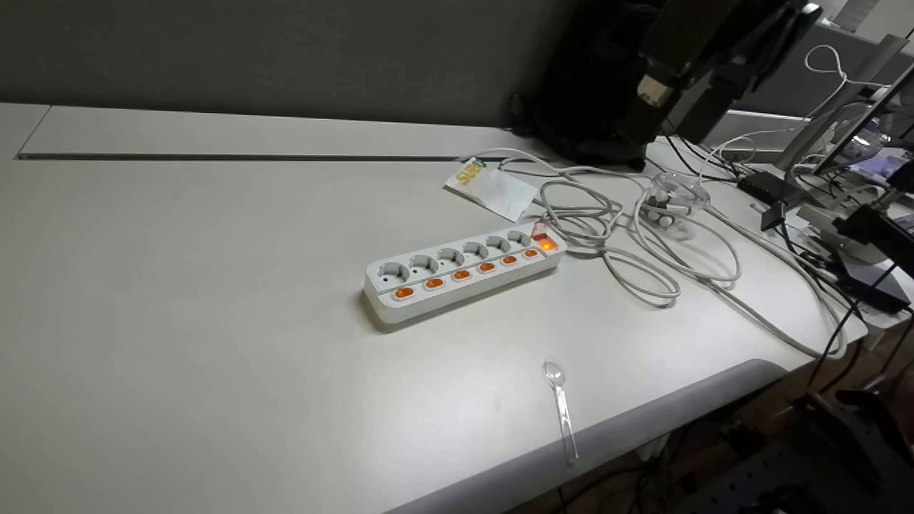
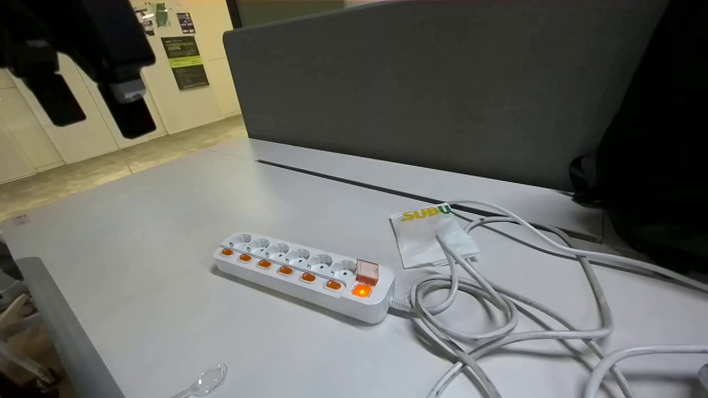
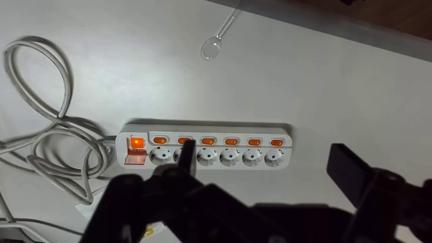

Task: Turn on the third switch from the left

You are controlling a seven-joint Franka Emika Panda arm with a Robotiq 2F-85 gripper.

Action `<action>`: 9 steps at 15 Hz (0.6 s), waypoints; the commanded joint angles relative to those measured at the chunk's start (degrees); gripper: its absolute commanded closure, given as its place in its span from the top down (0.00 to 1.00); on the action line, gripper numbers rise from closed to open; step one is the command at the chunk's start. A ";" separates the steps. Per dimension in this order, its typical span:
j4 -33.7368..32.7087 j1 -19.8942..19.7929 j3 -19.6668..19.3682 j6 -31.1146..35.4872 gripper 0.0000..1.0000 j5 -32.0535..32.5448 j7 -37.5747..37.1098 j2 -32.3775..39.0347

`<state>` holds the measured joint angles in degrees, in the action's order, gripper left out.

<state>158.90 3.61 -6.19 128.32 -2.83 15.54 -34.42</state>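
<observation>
A long white power strip [image 1: 457, 287] lies on the table, with a row of orange-red rocker switches along one side. It also shows in an exterior view [image 2: 298, 290] and in the wrist view [image 3: 216, 129]. The third switch [image 1: 462, 275], counted from the cable-free end, also shows in an exterior view [image 2: 265, 263] and in the wrist view [image 3: 231, 141]; it looks unlit. My gripper [image 3: 263, 152] is open and empty, well above the table and apart from the strip; it appears in both exterior views [image 1: 670, 127] [image 2: 102, 119]. One finger hides part of another switch in the wrist view.
A lit main switch [image 2: 362, 290] with a raised clear red cover sits at the cable end. Looped grey cable [image 1: 582, 207] and a paper napkin [image 1: 493, 189] lie beside it. A clear plastic spoon [image 1: 560, 407] lies near the table edge. A grey partition [image 2: 420, 83] stands behind.
</observation>
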 commanded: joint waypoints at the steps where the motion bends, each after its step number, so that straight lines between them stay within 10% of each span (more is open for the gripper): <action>1: -0.08 -0.22 0.25 -0.16 1.00 -0.16 0.09 -0.02; 9: -1.78 -0.94 5.41 16.01 1.00 2.72 -5.43 9.56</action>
<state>158.94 3.15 -3.27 139.01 -2.19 13.66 -31.17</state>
